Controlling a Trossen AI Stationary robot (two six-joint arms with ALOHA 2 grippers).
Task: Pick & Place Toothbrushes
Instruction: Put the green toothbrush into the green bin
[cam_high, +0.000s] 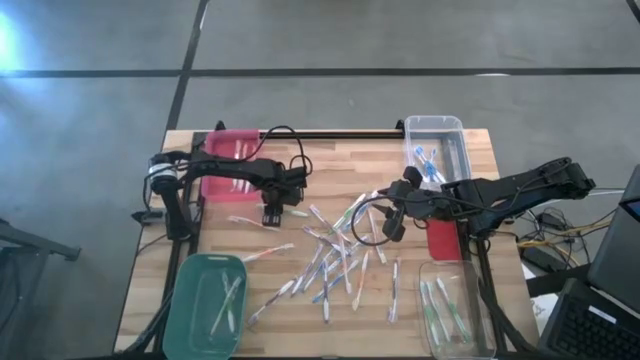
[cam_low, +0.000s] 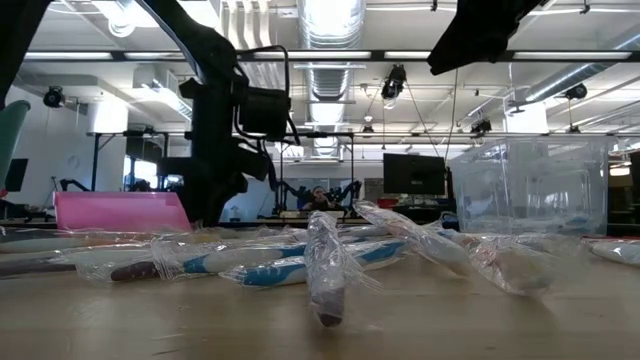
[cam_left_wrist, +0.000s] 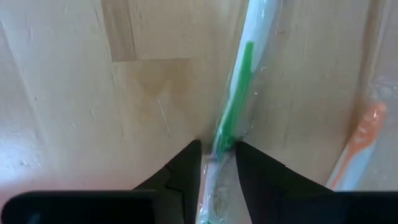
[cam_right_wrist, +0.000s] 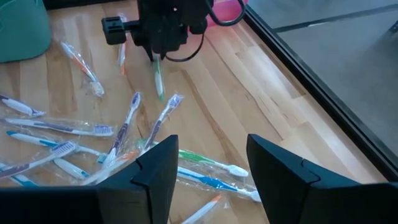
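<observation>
A: Where is the left gripper (cam_left_wrist: 216, 171), counted from the pink rectangular plastic bin (cam_high: 231, 152)?

B: Just beside its front edge, low over the wooden surface (cam_high: 300, 312). Its fingers (cam_left_wrist: 183, 168) stand narrow, one on each side of a thin green-handled toothbrush in a clear wrapper (cam_left_wrist: 231, 118). They are still open around the wrapper, so I judge it is not yet gripping.

A: How will this toothbrush handle?

B: Very light, I think. The handle is stiff, but the film around it looks slippery and loose, so the grip should close on the hard handle near its middle, not on the empty wrapper end.

A: And the other toothbrushes?

B: The loose pile of wrapped toothbrushes (cam_high: 335, 262) lies in front of the pink bin and toward the clear bins, some crossing each other.

A: The right gripper (cam_right_wrist: 208, 163)?

B: It hovers over the far edge of that pile, fingers partly open and holding nothing.
</observation>
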